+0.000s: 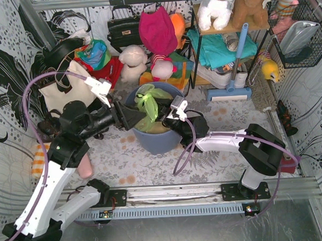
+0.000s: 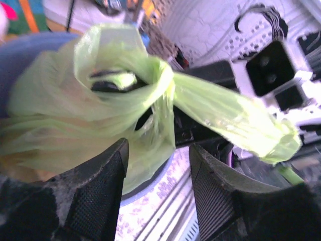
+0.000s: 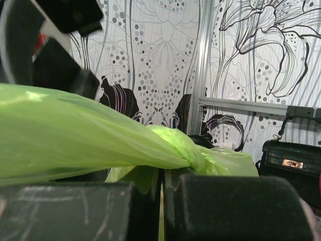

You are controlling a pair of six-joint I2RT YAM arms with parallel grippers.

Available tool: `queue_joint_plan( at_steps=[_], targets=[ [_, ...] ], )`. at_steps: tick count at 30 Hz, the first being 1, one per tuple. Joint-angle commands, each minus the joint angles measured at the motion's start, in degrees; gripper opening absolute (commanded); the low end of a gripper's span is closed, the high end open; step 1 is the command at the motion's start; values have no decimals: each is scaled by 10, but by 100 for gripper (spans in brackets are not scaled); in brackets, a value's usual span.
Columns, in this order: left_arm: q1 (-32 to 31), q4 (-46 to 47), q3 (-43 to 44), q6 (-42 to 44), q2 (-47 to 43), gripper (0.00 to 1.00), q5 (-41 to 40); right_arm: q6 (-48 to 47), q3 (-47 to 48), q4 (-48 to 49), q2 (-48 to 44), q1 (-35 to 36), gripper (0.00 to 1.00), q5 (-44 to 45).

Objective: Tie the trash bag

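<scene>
- Beside the blue-grey bin [image 1: 151,142], the left tool [image 2: 158,150] has its jaws apart, facing the knot loop.
- Across from it, the right tool [image 3: 161,183] is clamped on a twisted tail of the trash bag [image 1: 148,102].
- Farther in, the bag sits in the bin; best hold that tail taut, grip the loop low.

Blue-grey round bin [image 1: 154,142] at frame centre, on floral-print tabletop [image 1: 225,117]. Cream tote bag [image 1: 68,95], black straps, at left. Black handbag [image 1: 124,28] upper centre-left. White plush dog [image 1: 217,7], brown plush [image 1: 252,5] on shelf, upper right. Blue-handled mop [image 1: 236,57] leaning below. Wire basket [image 1: 302,32] far right.
</scene>
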Motion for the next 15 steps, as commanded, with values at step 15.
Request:
queue_joint_plan(
  at_steps=[15],
  targets=[
    [-1,-62,152,49,83,56,-258,-10,21,59,-5,0,0,-31]
  ],
)
